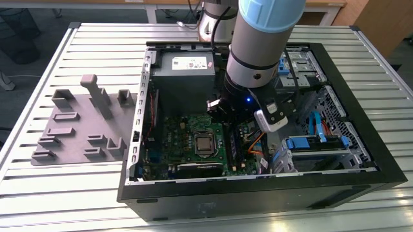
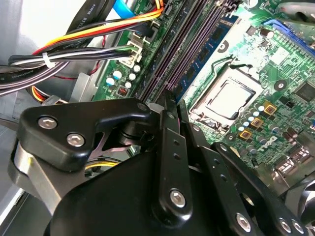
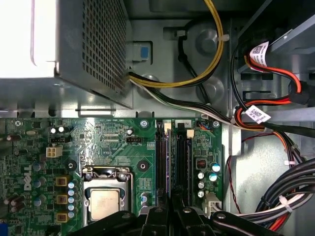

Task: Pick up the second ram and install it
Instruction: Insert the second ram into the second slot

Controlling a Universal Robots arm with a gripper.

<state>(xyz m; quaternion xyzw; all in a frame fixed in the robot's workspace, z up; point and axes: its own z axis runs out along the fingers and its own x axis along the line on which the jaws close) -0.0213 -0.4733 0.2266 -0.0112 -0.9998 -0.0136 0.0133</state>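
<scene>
The gripper [image 2: 170, 101] is seen lowered inside the open computer case [image 1: 361, 159], directly over the memory slots [image 3: 173, 157] beside the processor socket [image 3: 105, 199] on the motherboard [image 1: 187, 130]. Its fingers [image 2: 167, 147] are drawn together on the top edge of a thin upright board standing in the slots, which is taken, though the edge-on view leaves some doubt, to be the second ram [image 2: 206, 46]. The pick-up is therefore judged done and the stick brought into the slot, but whether it is fully pressed home and latched cannot be told.
</scene>
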